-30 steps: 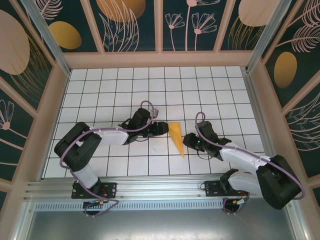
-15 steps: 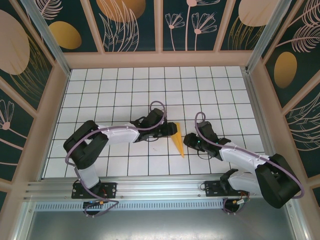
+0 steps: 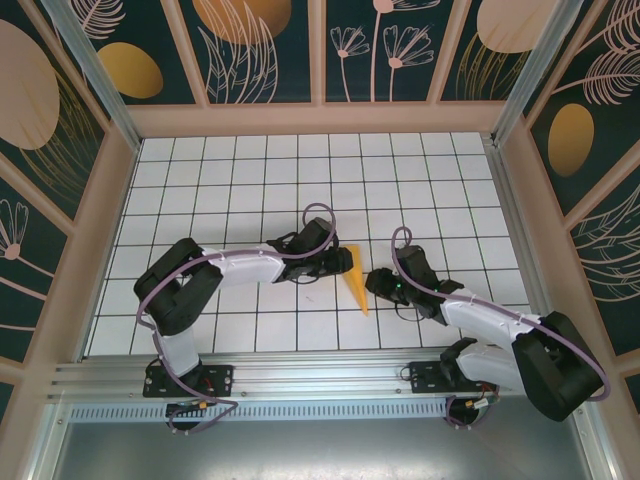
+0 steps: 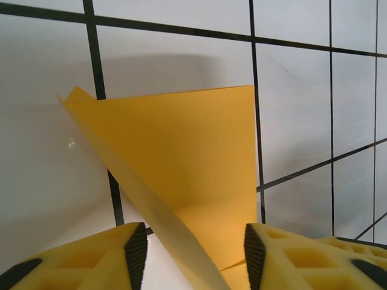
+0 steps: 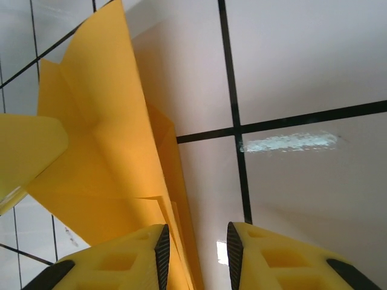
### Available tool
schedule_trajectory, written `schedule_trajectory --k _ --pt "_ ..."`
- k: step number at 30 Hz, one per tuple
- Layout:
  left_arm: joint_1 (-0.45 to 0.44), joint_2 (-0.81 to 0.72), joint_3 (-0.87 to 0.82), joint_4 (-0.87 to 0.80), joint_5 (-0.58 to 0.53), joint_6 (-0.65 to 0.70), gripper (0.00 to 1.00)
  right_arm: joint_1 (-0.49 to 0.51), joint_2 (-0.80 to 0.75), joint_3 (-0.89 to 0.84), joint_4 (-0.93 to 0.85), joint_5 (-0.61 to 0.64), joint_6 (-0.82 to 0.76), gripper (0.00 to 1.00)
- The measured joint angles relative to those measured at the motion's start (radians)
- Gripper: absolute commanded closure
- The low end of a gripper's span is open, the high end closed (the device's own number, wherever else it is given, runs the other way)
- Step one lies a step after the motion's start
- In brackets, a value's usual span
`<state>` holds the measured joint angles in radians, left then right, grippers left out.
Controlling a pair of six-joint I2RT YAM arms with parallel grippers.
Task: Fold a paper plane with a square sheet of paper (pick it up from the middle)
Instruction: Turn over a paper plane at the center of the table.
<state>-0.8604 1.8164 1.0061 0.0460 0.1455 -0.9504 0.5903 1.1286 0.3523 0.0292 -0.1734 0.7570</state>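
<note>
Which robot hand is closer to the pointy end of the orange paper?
Right. The right gripper sits beside the paper plane, close to its pointed tip. The left gripper is farther off, at the wide end, a raised flap between its fingers.

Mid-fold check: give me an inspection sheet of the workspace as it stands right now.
Surface: white tiled table, black grid lines.
Job's things: folded paper, a slim orange-yellow point aimed toward the arms' bases, lying between the two grippers, with one flap raised.
Clutter: nothing seen.
Grippers: left gripper open, jaws astride the raised fold; right gripper narrowly open, paper edge in the gap.
Cables: purple cable looped along each arm, clear of the paper.
Surroundings: floral wall panels; metal rail at the near edge.
</note>
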Motion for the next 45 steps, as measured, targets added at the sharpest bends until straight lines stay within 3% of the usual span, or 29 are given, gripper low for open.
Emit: schedule_trajectory --k 9,30,45 --pt "0.000 -0.043 -0.074 0.026 0.006 0.029 0.87 0.000 0.055 0.002 0.065 -0.046 0.000 0.63" --pt "0.001 -0.071 -0.129 0.062 0.029 0.102 0.92 0.054 0.139 0.074 0.101 -0.124 -0.055 0.57" --pt "0.017 -0.071 -0.178 0.127 0.066 0.141 0.98 0.066 0.172 0.109 0.042 -0.055 -0.093 0.51"
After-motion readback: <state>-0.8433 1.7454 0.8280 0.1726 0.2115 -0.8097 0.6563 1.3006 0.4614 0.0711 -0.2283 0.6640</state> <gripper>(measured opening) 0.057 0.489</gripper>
